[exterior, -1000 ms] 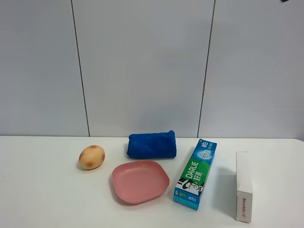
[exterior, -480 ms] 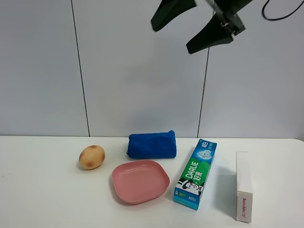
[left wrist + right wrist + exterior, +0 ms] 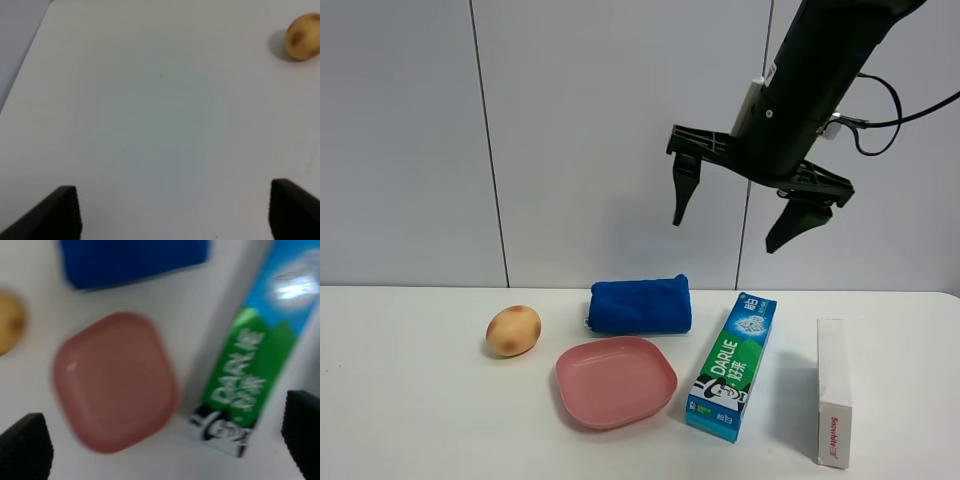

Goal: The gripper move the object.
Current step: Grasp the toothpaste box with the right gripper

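The green-and-blue DARLIE toothpaste carton (image 3: 732, 366) lies flat on the white table, right of the pink plate, its black-and-white end toward the front. It also shows in the right wrist view (image 3: 250, 372). My right gripper (image 3: 728, 232) hangs open and empty high above the carton and the blue cloth, fingers spread wide; its fingertips (image 3: 25, 450) frame the right wrist view. My left gripper (image 3: 175, 212) is open and empty over bare table; it does not show in the exterior view.
A pink plate (image 3: 616, 381) sits left of the carton, a folded blue cloth (image 3: 640, 304) behind it, a brown potato (image 3: 513, 330) further left. A white box with red print (image 3: 833, 390) lies at the right. The table's right edge is near the box.
My right arm has come down from the top of the exterior view, gripper open, and now hangs lower above the carton. The objects on the table have not moved.
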